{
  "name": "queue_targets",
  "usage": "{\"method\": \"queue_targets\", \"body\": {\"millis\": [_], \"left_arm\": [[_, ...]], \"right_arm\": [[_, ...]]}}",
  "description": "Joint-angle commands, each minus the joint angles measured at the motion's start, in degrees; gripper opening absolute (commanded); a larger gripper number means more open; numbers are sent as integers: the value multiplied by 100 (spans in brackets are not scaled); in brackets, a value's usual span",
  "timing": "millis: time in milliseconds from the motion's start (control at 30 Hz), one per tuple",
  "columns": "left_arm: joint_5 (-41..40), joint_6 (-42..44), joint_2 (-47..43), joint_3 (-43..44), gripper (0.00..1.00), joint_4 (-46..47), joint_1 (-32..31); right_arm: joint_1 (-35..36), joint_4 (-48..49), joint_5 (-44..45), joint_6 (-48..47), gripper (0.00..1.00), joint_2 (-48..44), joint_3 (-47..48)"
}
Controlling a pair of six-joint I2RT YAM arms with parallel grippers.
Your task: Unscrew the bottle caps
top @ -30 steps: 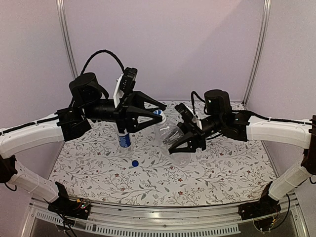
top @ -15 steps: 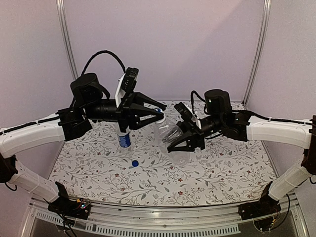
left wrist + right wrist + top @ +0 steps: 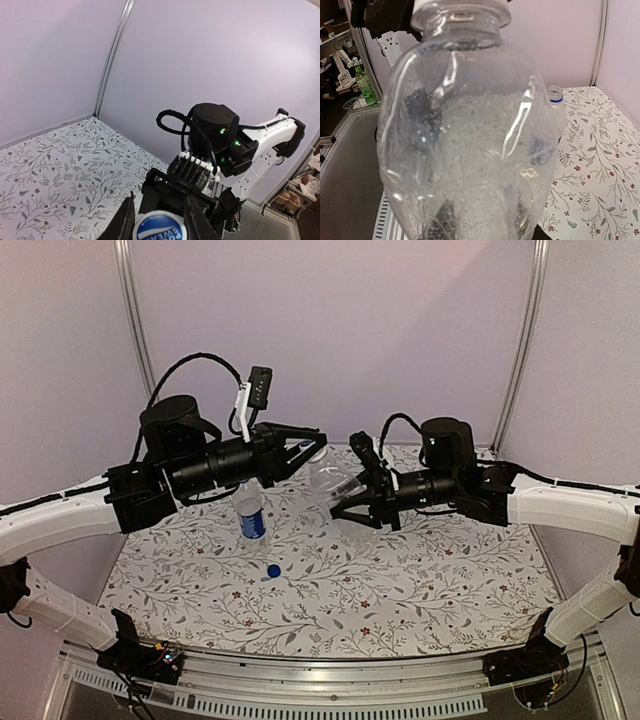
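Above mid-table (image 3: 420, 580), clear of every edge: plain bottle (image 3: 335, 485) gripped by right fingers (image 3: 352, 508). Its whitish cap (image 3: 159, 227) is clamped by left fingers (image 3: 196, 220), which were spread a second ago. Labelled bottle (image 3: 252, 516) stands left of centre, with blue cap (image 3: 273, 570) loose just before it and open table in front.

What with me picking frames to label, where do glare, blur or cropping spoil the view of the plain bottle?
Right wrist: the plain bottle fills the frame, white glare streaks on its wall, background warped through it. Left wrist: only its blue-topped cap shows, cut by the bottom edge. Top external: evenly lit, sharp, the bottle small and pale.
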Motion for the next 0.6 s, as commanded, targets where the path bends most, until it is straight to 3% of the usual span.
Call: {"method": "queue_targets", "body": {"millis": [0,267,567], "left_arm": [[-917,-604,84,411,19,-531,-160],[-922,-473,182,568,35,-560,-159],[-446,35,12,445,74,-246,-143]], "right_arm": [[-89,49,680,58,25,-164,-28],[-89,80,463,-2,25,-190,-130],[-90,130,-285,-90,25,-234,-205]]}}
